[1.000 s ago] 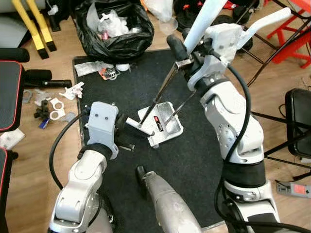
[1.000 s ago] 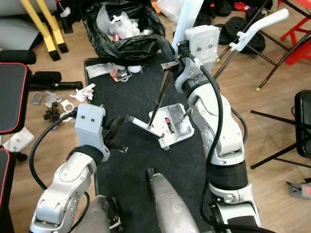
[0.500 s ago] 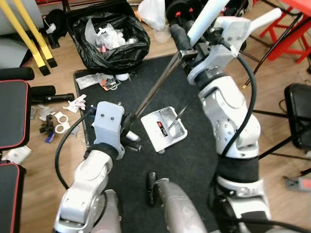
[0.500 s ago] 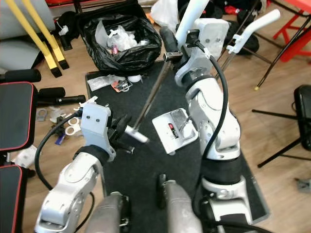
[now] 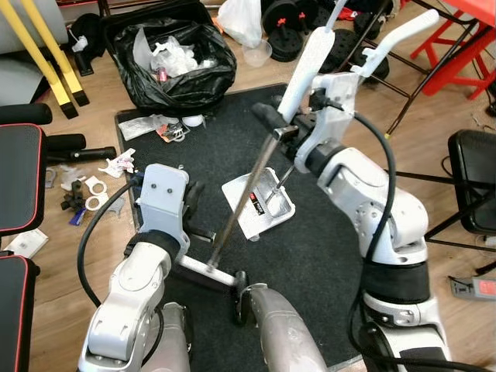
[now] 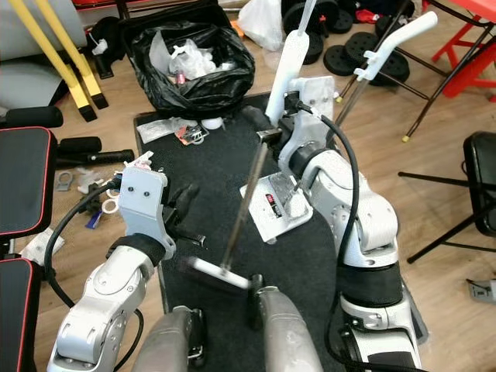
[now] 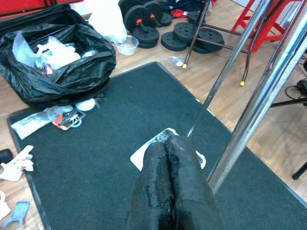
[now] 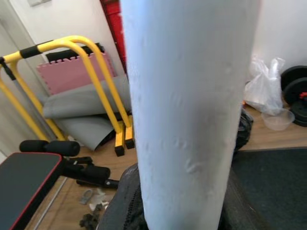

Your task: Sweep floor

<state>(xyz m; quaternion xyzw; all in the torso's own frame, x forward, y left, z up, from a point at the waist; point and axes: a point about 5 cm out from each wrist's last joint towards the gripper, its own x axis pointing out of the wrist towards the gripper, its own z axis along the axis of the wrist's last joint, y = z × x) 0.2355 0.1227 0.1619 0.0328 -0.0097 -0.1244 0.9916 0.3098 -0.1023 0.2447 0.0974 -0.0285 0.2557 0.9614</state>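
White broom handle (image 5: pixel 304 66) clenched in right gripper (image 5: pixel 291 124) | left gripper (image 7: pixel 165 158) closed, empty

1 broom (image 5: pixel 246 198), 1 dustpan (image 5: pixel 260 205), 1 trash bag (image 5: pixel 174 58), 1 mat (image 5: pixel 310 256), 2 pincers (image 7: pixel 165 163) (image 5: pixel 267 120)

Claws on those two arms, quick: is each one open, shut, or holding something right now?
Left claw: shut, holding nothing; the metal pole passes beside it.
Right claw: shut on the broom handle, white grip between its fingers.

No text can be read. A red and black label is seen on the white dustpan (image 5: pixel 258 203), but its marks are too small.
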